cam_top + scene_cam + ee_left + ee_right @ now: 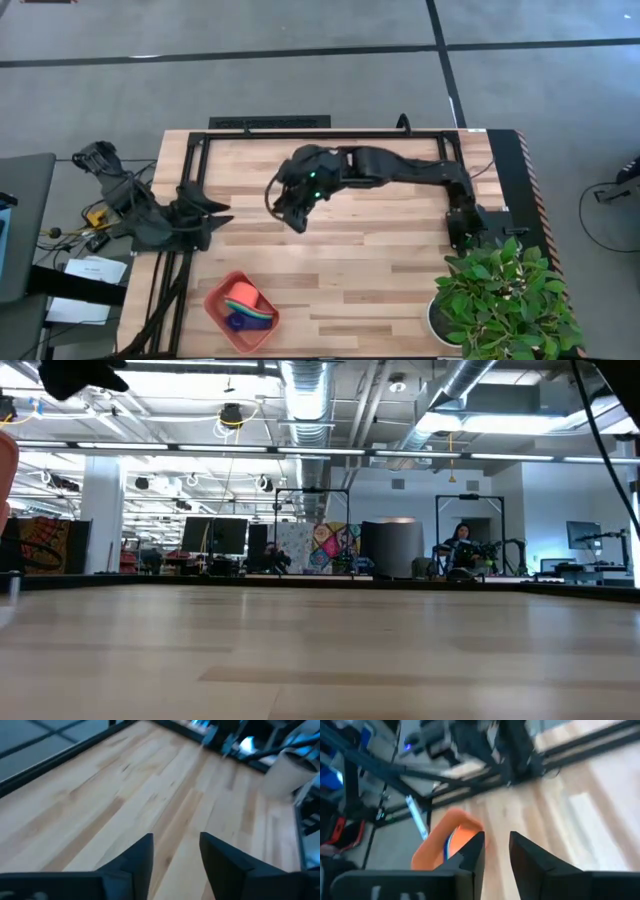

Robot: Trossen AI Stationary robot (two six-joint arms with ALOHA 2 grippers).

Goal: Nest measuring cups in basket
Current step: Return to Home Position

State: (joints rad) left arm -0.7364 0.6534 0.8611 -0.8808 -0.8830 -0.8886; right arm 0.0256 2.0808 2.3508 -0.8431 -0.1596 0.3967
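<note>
- 2 arms, 2 hands, both empty.
- My right hand (297,222) hangs over the middle of the desk (380,260), toward the back. The arm reaches in from its base at the right edge.
- Right wrist view: right hand (495,852) has its 2 fingers (470,855) parted by a narrow gap only, w/ nothing between them.
- My left hand (222,217) sits at the desk's left edge on a folded-up arm, pointing in across the wood.
- Left wrist view: left hand (175,855) has 2 fingers (137,857) a bit wider apart than the right pair. Nothing held, just bare desk (100,795) beyond.
- 1 basket (212,303), salmon-orange, turned at an angle near the front-left of the desk. It's well apart from both hands.
- Measuring cups (248,303) are all inside the basket, nested in 1 stack lying in it. No cups loose on the wood.
- Cup count: 4 colours show from above (coral-pink, teal, green, dark purple-blue). The rest are tucked in, so can't tell the total.
- Right wrist view also catches the basket (432,847) past my fingers, w/ a bit of blue inside.
- 1 plant (505,295) in 1 white pot (437,322) at the front-right corner.
- 1 black frame (330,133) runs along the back edge.
- Low view: flat desk (320,650), and 1 person (462,542) far off in the room behind.
</note>
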